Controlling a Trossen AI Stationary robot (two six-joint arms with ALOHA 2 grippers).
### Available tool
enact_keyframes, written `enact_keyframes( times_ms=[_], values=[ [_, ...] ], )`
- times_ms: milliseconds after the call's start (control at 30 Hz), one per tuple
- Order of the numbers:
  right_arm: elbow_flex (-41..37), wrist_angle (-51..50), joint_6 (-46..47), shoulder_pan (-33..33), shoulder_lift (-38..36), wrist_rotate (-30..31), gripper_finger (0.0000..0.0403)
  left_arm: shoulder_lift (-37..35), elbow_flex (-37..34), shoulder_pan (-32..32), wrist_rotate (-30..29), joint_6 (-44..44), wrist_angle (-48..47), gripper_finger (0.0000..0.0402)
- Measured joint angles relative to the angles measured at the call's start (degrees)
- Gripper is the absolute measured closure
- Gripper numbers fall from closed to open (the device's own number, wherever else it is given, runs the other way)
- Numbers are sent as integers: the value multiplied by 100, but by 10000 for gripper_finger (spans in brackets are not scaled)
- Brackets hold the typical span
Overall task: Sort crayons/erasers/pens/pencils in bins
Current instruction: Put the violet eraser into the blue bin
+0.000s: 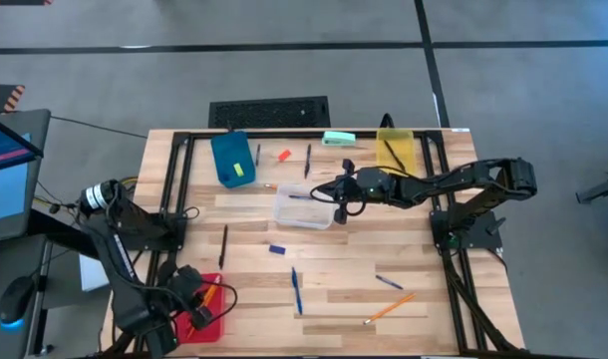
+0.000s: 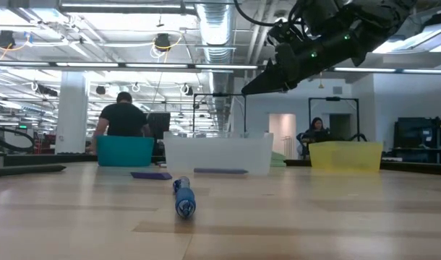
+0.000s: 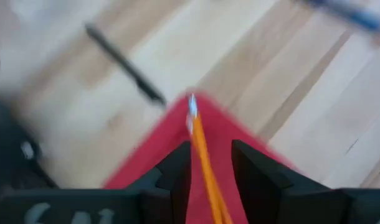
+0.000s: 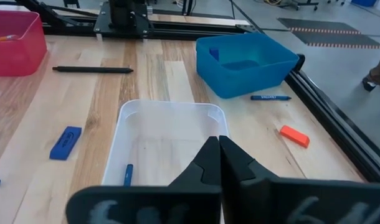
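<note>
Both jaws differ: in the high view my left gripper (image 1: 197,317) hangs over the red bin (image 1: 213,309), the right gripper (image 1: 336,187) over the clear bin (image 1: 304,207). From the left wrist view, fingers stand apart around an orange pencil (image 3: 202,158), so I judge it released; it looks light, stiff, best taken mid-shaft. From the right wrist view, my fingers are clenched on nothing; a pen (image 4: 270,98) carries writing I cannot read.

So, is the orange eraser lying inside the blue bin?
No, the orange eraser lies on the bare table outside the blue bin, next to a blue pen.
</note>
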Motion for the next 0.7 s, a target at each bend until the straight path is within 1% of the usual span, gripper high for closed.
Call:
enact_keyframes(
  times_ms=[100,200,233,333,467,533,700],
  values=[
    [0,-1,0,15,0,2,400,-132,113,61,-678,206,-134,327],
    [0,-71,-18,66,0,2,400,-339,113,255,-1059,698,-20,378],
    [0,-115,-58,91,0,2,399,-412,113,331,-1152,882,11,389],
    [0,-229,-257,163,0,-69,400,-635,113,620,-1344,1730,199,398],
    [0,-193,-221,210,0,-536,400,-858,113,1173,-1269,3186,688,401],
    [-122,94,-212,251,0,-673,400,-905,113,1491,-1122,4015,971,401],
    [-1115,2202,-103,232,2,-843,401,-912,50,2312,-489,5981,1837,401]
  ],
)
